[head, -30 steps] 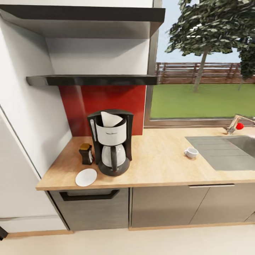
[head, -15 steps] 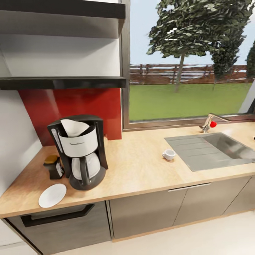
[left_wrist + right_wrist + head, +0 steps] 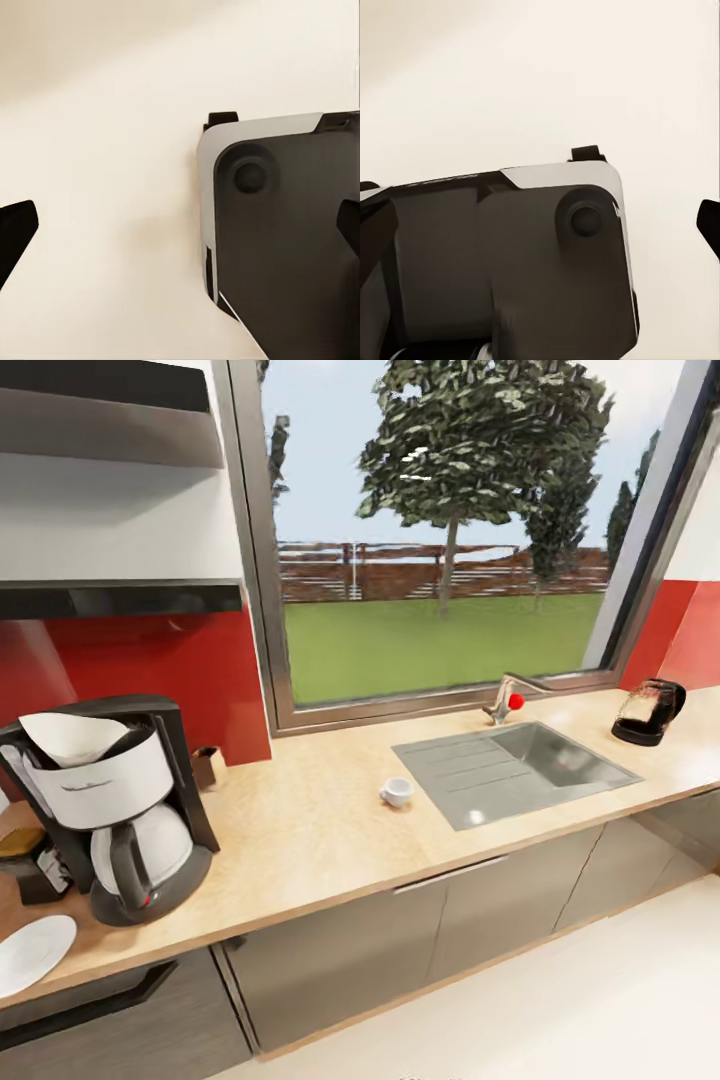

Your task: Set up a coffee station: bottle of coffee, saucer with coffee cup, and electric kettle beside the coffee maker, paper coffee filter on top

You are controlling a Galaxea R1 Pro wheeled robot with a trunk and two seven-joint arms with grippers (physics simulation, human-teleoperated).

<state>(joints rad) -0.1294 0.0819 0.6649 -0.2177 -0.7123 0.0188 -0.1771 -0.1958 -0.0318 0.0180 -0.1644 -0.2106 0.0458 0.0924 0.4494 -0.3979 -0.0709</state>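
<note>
Coffee cup [image 3: 397, 791] upright, handle leftward

A wide window [image 3: 440, 550] above a steel sink [image 3: 520, 765], red backsplash [image 3: 150, 680].

My left hand [image 3: 180, 232] hangs with its two dark fingertips [image 3: 15, 232] spread wide apart, nothing between them. My right hand [image 3: 547, 225] hangs likewise, fingertips [image 3: 709, 221] far apart and empty, over my own grey-and-black base.
</note>
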